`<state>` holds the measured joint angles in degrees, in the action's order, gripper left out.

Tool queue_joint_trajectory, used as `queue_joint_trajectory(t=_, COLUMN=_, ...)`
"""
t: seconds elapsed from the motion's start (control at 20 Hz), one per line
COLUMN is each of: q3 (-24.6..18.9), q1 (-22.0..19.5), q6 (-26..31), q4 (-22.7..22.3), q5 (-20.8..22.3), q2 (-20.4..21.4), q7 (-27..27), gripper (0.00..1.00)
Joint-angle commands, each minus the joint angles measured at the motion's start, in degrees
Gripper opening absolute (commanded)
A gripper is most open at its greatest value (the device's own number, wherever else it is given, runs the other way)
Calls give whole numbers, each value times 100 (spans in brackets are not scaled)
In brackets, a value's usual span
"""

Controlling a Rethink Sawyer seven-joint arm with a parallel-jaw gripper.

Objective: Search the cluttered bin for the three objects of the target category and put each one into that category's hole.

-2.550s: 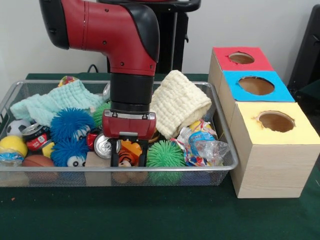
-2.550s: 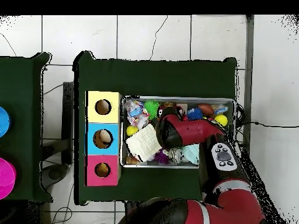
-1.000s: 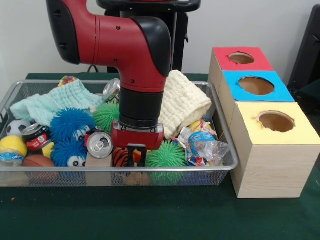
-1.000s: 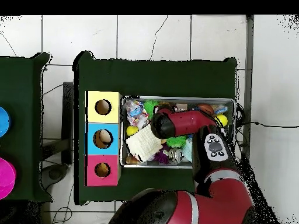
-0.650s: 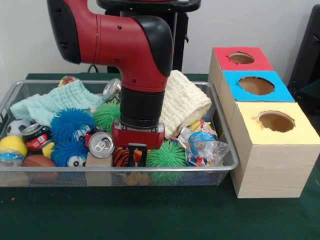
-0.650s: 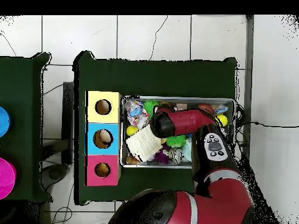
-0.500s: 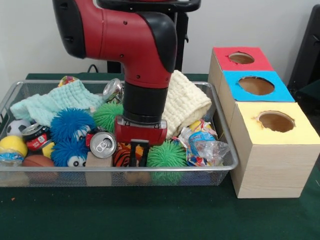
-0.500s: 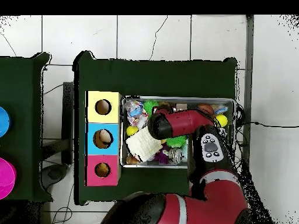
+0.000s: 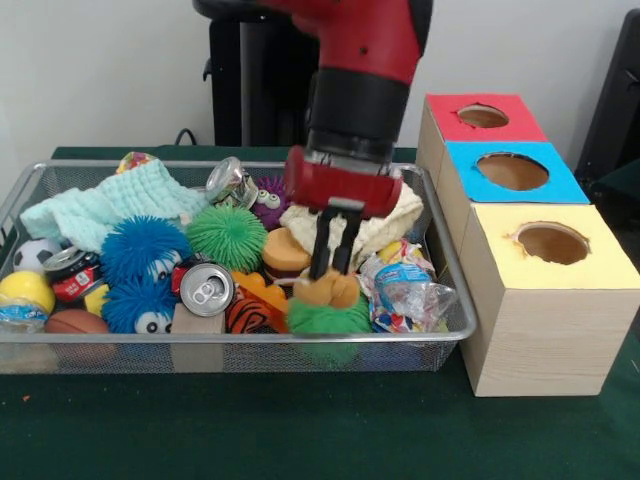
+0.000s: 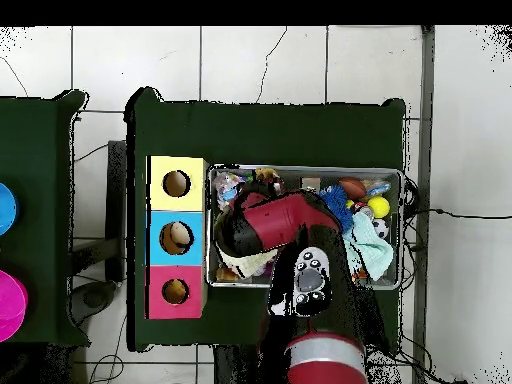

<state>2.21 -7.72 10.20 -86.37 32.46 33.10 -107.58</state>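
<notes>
In the front view my gripper (image 9: 331, 274) hangs raised over the front right part of the wire-mesh bin (image 9: 30, 182). It is shut on a small tan soft toy (image 9: 326, 291), which hangs just above a green puff ball (image 9: 325, 319). The orange black-striped tiger (image 9: 247, 312) lies in the bin to the left of it. I cannot make out the yellow duck. The red-topped box's hole (image 9: 483, 116) is at the far right, behind the gripper. In the overhead view my arm (image 10: 262, 225) hides the gripper, and the red-topped box (image 10: 176, 291) is left of the bin (image 10: 401, 232).
The blue-topped hole (image 9: 512, 171) and yellow-topped hole (image 9: 551, 242) stand nearer in the same row. The bin holds blue puff balls (image 9: 143, 247), a green puff ball (image 9: 228, 235), crushed cans (image 9: 207, 289), a cream cloth (image 9: 388, 216), a mint cloth (image 9: 120, 200) and crumpled wrappers (image 9: 405, 290).
My gripper has risen out of the bin's front and moved toward the boxes with the tan toy in it. The tiger stayed in the bin and shows fully now.
</notes>
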Motion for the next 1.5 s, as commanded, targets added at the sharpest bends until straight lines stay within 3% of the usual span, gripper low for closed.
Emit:
queue_joint_trajectory(t=0.05, q3=12, q1=-165, q6=502, q4=-889, q5=-269, q2=1066, q7=-498, gripper=0)
queue_joint_trajectory(t=0.3, q3=-87, q1=-127, q6=946, q4=-1289, q5=-585, q2=1509, q7=-445, gripper=0)
queue_joint_trajectory(t=0.5, q3=-217, q1=-177, q6=1038, q4=-1450, q5=-739, q2=1637, q7=-368, gripper=0)
queue_joint_trajectory(t=0.7, q3=-387, q1=-290, q6=1396, q4=-1569, q5=-1067, q2=1560, q7=-343, gripper=0)
queue_joint_trajectory(t=0.8, q3=-558, q1=-402, q6=1820, q4=-1826, q5=-1452, q2=1545, q7=-381, gripper=0)
queue_joint_trajectory(t=1.0, q3=-565, q1=-302, q6=2107, q4=-2200, q5=-1979, q2=1554, q7=-715, gripper=0)
queue_joint_trajectory(t=1.25, q3=-381, q1=-70, q6=2018, q4=-2474, q5=-2394, q2=1486, q7=-1084, gripper=0)
queue_joint_trajectory(t=1.5, q3=-590, q1=-213, q6=1965, q4=-3026, q5=-3136, q2=1331, q7=-1256, gripper=0)
